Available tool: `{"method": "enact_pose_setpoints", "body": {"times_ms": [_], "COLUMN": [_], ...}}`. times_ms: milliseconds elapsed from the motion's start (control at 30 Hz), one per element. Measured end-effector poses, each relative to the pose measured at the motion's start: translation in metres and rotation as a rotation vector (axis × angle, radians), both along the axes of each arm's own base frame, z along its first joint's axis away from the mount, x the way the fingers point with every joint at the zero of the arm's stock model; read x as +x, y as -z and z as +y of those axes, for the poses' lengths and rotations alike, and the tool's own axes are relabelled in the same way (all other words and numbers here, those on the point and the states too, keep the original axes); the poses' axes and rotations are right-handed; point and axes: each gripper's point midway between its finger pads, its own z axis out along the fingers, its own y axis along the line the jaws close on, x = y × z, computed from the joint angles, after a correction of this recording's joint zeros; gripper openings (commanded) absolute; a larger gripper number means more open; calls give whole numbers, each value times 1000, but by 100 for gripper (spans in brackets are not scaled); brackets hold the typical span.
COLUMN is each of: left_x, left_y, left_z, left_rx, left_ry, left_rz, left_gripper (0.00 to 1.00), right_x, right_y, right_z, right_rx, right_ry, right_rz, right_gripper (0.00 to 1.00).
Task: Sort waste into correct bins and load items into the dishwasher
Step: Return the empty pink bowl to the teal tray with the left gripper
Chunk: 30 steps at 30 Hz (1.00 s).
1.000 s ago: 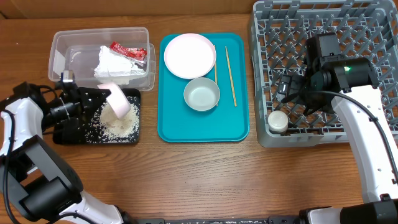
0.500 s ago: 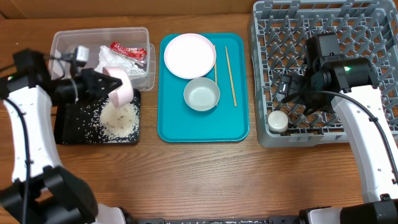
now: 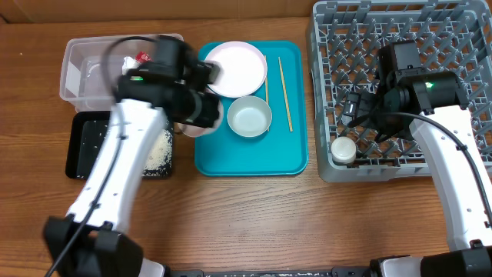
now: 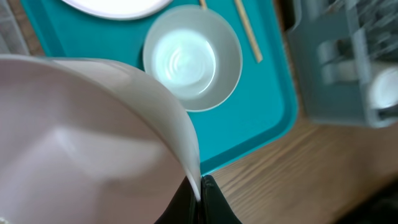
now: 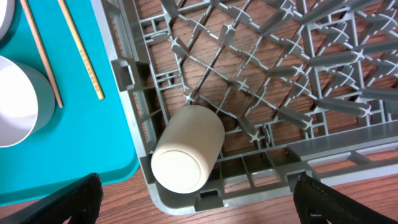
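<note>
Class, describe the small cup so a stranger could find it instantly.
Start at the big grey dish rack on the table's right. In its near-left corner, nearest the teal tray, sits the small cream cup, the rack's only dish.

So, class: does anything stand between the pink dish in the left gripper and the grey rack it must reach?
Only low things lie between: the plate, bowl and chopsticks on the teal tray. The pink dish is held above them. At the grey rack, the right arm hangs over its near-left part, where a cup lies.
</note>
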Motion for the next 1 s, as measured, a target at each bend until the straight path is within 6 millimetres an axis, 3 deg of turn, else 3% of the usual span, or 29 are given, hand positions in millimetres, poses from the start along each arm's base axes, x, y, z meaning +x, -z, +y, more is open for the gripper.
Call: {"method": "enact_pose_setpoints", "body": {"times_ms": [100,267,500,567,700,733,1000], "left_x": [-7,-18,-29,-31,-33,-33,-33], "left_y": [27,75,121,125,127,127,123], "left_z": [-14,-20,-29,-31,-34,-34,-34], "left_rx": [122,266,360,369,374,378,379], "left_ry": [15,9,20,28,25,27,20], "left_rz": [56,184,296,305,309,307,309], "left_gripper": [4,4,4,5,40,43,47], "right_x": [0,1,3,3,4,4,9], "right_y": [0,0,-1,-1,-1,-1,-3], "right_z": [0,0,0,0,0,0,4], "right_rx": [0,0,2,2,2,2,21], "right_ry": [0,0,0,0,0,0,-4], "right_rz": [0,-6,-14,-14,-15,-16,-39], "right_gripper": [100,100,100,100,100,100,100]}}
